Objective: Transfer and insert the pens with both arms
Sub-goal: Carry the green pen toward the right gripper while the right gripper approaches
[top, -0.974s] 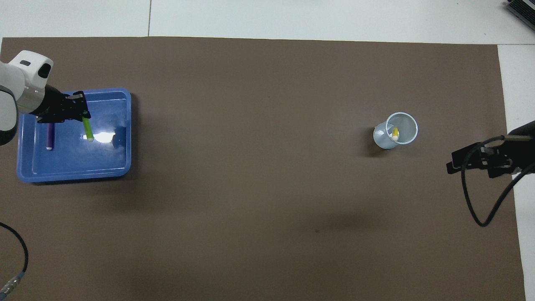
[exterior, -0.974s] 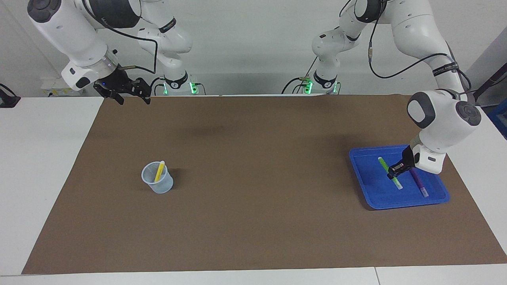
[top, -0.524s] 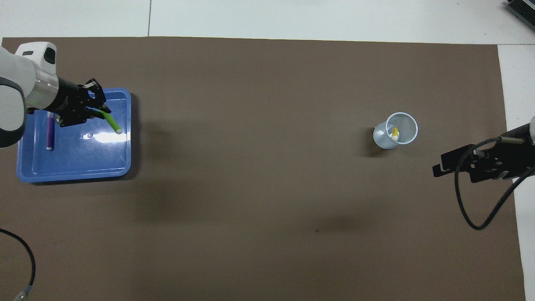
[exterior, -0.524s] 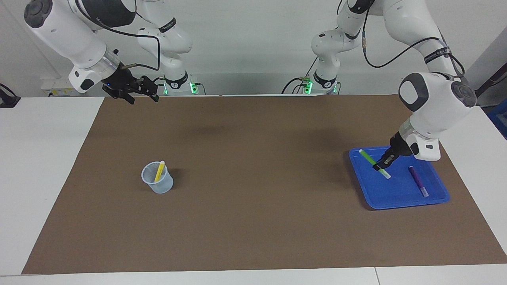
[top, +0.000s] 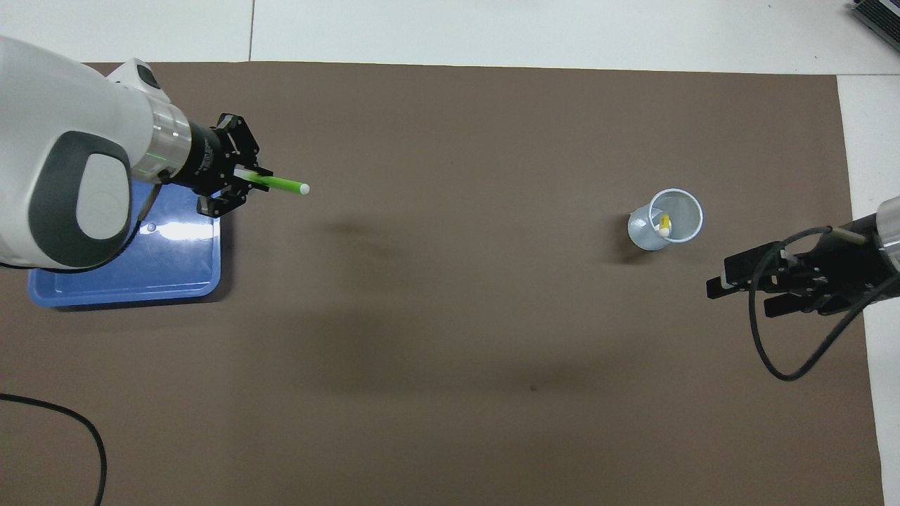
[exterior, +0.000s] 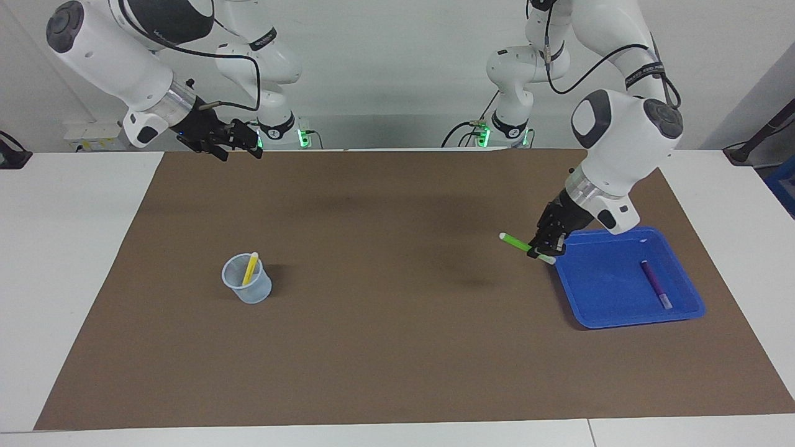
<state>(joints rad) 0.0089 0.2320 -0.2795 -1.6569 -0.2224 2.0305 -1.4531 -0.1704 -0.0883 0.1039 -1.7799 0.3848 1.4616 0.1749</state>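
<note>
Lifting clear of the blue tray (exterior: 621, 313), the left gripper (exterior: 545, 246) had carried the green pen (exterior: 517, 243) out over the brown mat, clamped tight near one end. The purple pen (exterior: 655, 284) lay alone in the tray; the yellow pen (exterior: 249, 267) already stood in the cup (exterior: 248, 283). The right gripper (exterior: 239, 144), fingers apart, had edged inward, so a handover looked likely.

Pens, three: green (exterior: 520, 246), yellow (exterior: 249, 268), purple (exterior: 655, 284). Cup (exterior: 247, 287), one. Blue tray (exterior: 605, 298), one. Brown mat (exterior: 397, 347), one, on the worktop (exterior: 62, 248). Grippers, two: left (exterior: 546, 244), right (exterior: 236, 149).
</note>
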